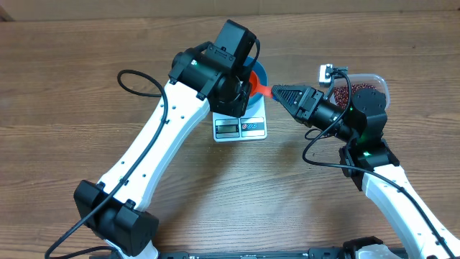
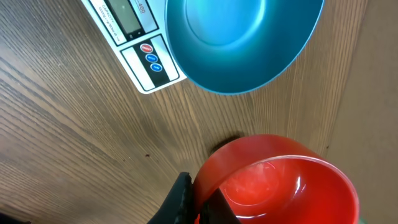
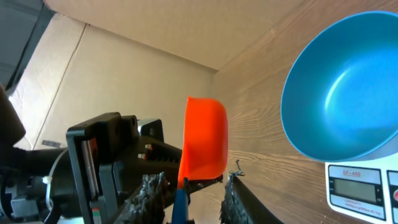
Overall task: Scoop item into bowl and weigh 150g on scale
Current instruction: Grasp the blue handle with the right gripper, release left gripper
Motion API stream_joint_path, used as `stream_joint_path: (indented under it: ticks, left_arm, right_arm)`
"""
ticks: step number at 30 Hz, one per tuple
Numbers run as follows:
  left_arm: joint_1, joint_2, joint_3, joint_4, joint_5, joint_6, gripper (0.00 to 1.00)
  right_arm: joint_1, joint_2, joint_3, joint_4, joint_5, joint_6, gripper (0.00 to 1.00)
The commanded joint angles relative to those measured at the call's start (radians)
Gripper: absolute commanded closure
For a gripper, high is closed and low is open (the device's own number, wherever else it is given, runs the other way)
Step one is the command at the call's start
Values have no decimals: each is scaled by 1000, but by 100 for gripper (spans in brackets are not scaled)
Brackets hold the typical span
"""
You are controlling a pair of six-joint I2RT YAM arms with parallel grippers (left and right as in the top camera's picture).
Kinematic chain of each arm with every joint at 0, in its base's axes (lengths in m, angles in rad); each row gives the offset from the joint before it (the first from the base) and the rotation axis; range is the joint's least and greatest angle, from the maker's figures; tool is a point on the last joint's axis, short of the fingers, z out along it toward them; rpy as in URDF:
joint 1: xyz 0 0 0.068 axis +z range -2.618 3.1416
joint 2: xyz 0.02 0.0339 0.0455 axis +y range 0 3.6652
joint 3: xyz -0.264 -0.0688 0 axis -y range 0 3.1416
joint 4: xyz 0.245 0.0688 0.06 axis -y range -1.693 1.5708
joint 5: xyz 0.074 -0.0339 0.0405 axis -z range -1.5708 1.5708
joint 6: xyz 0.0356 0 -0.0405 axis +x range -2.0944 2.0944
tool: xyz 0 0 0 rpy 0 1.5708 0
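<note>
Orange scoop (image 2: 273, 183), empty, is clamped in the left gripper (image 2: 200, 208); the right gripper (image 3: 194, 200) straddles its handle, jaws apart, likely for a handover. Beans (image 1: 352, 90) lie in the tub (image 1: 384, 85), upper right; blue bowl (image 3: 336, 93) sits empty on the scale (image 3: 354, 183).

In left wrist view, bowl (image 2: 242, 43) cut off at top edge, scoop (image 2: 280, 183) at bottom; scale (image 1: 241, 128) digits unreadable from overhead.

an orange scoop (image 3: 205, 140) hangs over the wooden table (image 3: 261, 124), its lower end between the parted fingers (image 3: 149, 196) of the right gripper (image 3: 193, 185); right of it an empty blue bowl (image 3: 336, 118) sits on a white scale (image 3: 357, 186); a black arm (image 3: 99, 162) shows at left; cardboard (image 3: 124, 62) stands behind
</note>
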Motion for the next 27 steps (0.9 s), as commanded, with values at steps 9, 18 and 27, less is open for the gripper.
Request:
stream_joint_path:
  ticks: [9,18,27]
  left_arm:
    - [-16,-10,8,-3,-45,-56,96]
    - [-16,-10,8,-6,-48,-68,96]
    - [-16,-10,8,-7,-47,-67,96]
  right_arm:
    - [5,-2,21,6,9,19,73]
    - [5,-2,21,6,9,18,82]
    - [5,-2,21,6,9,18,96]
